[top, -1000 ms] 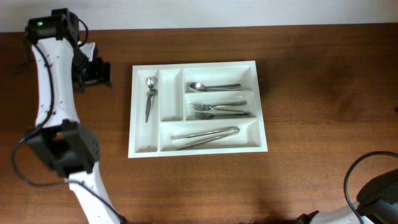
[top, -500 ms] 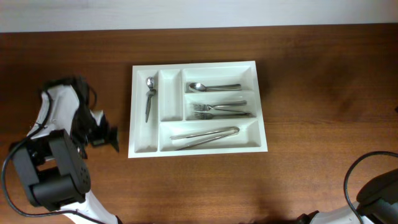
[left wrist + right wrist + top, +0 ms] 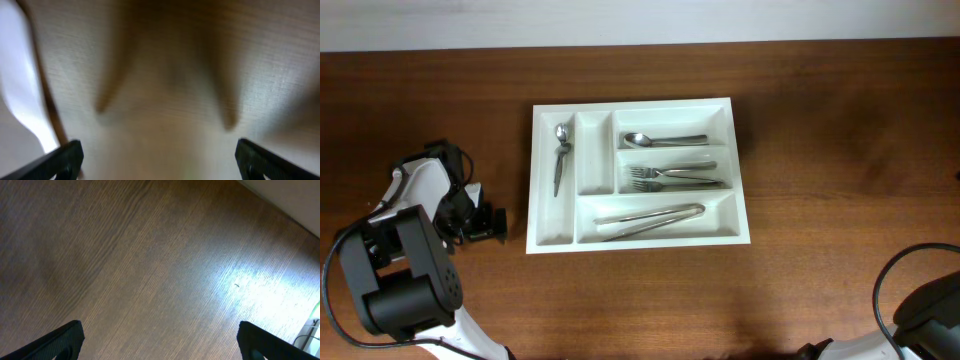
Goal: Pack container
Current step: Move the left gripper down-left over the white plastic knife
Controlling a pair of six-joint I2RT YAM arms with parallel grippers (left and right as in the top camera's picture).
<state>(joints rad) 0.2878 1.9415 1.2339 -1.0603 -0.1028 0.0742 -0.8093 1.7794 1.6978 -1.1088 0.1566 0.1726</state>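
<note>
The container (image 3: 665, 108) is a white cutlery tray in the middle of the table. It holds a spoon (image 3: 560, 157) in the far left upright slot, a spoon (image 3: 663, 140) in the top long slot, forks (image 3: 675, 177) in the middle slot and tongs (image 3: 650, 218) in the bottom slot. My left gripper (image 3: 492, 223) sits low over the table just left of the tray's lower left corner. It is open and empty, with bare blurred wood between its fingers (image 3: 155, 160). My right gripper (image 3: 160, 340) is open and empty over bare wood.
The second upright slot (image 3: 593, 152) holds nothing. A white object on the table shows blurred at the left of the left wrist view (image 3: 22, 90). The right arm's base and cable (image 3: 925, 310) are at the bottom right corner. A pale wall runs along the table's far edge.
My left arm swung from the far left corner down to the tray's lower left side, then shifted slightly. The tray and cutlery have not moved.
</note>
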